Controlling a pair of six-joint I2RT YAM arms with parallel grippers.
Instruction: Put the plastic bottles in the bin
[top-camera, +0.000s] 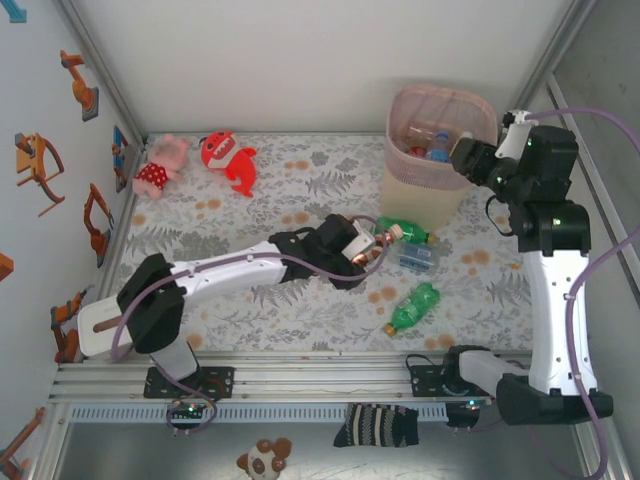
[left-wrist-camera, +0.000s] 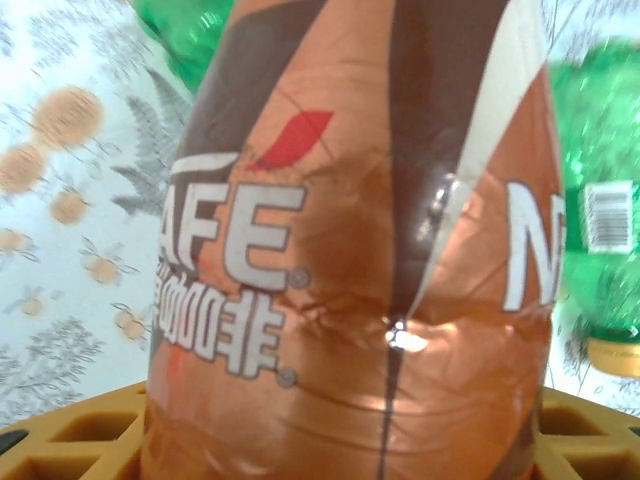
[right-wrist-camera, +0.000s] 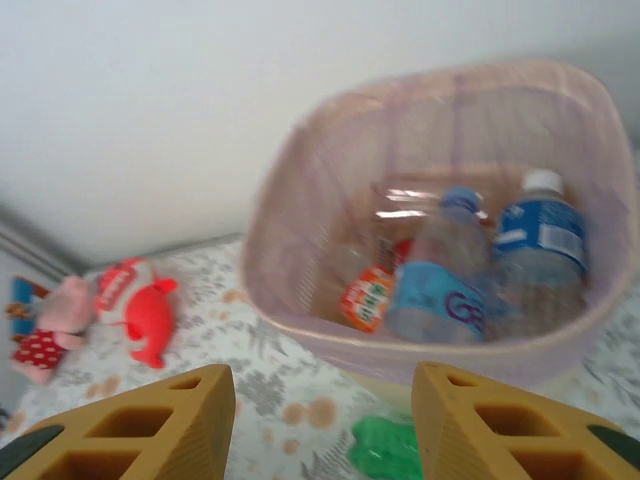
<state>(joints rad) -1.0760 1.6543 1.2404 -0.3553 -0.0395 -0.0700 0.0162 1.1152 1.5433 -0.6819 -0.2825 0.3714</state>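
Observation:
My left gripper (top-camera: 368, 252) reaches to the middle of the table and is shut on a brown-labelled plastic bottle (left-wrist-camera: 360, 250), which sits between its orange fingers (left-wrist-camera: 80, 435). Two green bottles (top-camera: 405, 232) (top-camera: 412, 308) and a small clear box with a blue label (top-camera: 418, 257) lie on the cloth just to its right. The pink and cream bin (top-camera: 430, 195) stands at the back right with several bottles (right-wrist-camera: 540, 235) inside. My right gripper (right-wrist-camera: 323, 400) hovers open beside the bin's rim (right-wrist-camera: 300, 210), nothing between its fingers.
A pink plush toy (top-camera: 160, 165) and a red one (top-camera: 228, 160) lie at the back left. The enclosure's white walls close in the table on the left, back and right. A striped sock (top-camera: 376, 425) hangs over the near rail.

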